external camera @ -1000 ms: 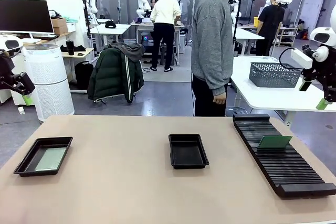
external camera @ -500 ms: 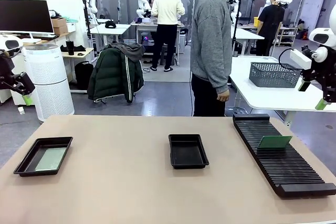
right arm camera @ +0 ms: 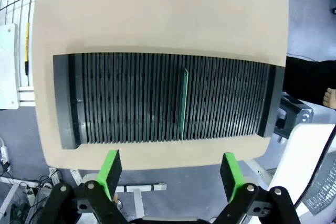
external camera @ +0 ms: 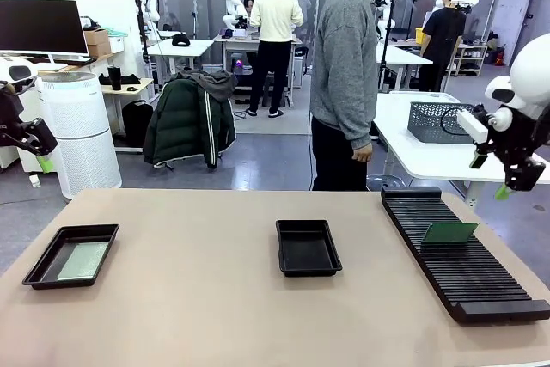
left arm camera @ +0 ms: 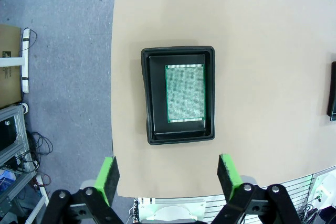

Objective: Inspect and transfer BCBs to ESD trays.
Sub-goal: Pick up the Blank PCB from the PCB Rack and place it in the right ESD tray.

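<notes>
BCB (right arm camera: 184, 103) stands on its thin edge in the rack (right arm camera: 121, 98), at 12 o'clock from the right claw (right arm camera: 170, 172), which is spread wide and holds nothing. Its top edge runs 12 to 6, so the fingers (right arm camera: 111, 170) face its flat sides. This arm looks nearest. Farther, at 12 o'clock, waits the empty middle tray (external camera: 308, 251). Farthest, the left claw (left arm camera: 168, 174), wide and bare too, hangs over the left tray (left arm camera: 152, 98) holding a second BCB (left arm camera: 184, 93).

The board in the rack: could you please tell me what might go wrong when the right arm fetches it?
The board stands edge-on in a slot of the rack, so the open right pincer might knock the rack or grip the board askew. The person stands near the rack's far end, perhaps in the arm's way.
</notes>
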Controlling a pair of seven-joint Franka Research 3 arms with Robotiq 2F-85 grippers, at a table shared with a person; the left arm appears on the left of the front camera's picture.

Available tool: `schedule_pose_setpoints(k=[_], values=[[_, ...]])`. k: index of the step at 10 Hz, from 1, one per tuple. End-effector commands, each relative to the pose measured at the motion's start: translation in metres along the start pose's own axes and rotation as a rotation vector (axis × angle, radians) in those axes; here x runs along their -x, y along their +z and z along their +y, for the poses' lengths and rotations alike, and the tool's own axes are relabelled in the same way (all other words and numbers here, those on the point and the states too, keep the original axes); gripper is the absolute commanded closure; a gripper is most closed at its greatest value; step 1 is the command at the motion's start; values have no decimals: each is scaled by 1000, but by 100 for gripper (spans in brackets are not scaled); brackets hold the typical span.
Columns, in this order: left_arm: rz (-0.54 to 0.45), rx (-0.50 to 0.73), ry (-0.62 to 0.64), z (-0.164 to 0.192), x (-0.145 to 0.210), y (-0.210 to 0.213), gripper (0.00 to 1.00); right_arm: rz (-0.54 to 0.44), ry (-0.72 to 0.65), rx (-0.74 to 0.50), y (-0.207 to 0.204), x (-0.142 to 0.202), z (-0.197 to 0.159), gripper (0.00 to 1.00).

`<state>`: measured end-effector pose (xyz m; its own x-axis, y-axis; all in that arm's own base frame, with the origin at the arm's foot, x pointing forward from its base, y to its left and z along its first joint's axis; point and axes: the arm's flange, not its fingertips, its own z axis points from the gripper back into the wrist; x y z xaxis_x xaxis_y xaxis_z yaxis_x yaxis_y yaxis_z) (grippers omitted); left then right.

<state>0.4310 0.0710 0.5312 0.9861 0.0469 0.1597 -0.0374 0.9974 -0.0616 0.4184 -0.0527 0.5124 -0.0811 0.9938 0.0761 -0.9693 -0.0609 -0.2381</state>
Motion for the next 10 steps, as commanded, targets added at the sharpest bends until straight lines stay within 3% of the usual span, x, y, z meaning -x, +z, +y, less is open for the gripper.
schedule_pose_setpoints(k=[1, 10], values=[[-1, 0, -5, 1, 0, -1, 0, -60, 40, 36, -28, 2, 2, 0], [-1, 0, -5, 1, 0, -1, 0, -39, 55, 38, -114, 10, -8, 0]])
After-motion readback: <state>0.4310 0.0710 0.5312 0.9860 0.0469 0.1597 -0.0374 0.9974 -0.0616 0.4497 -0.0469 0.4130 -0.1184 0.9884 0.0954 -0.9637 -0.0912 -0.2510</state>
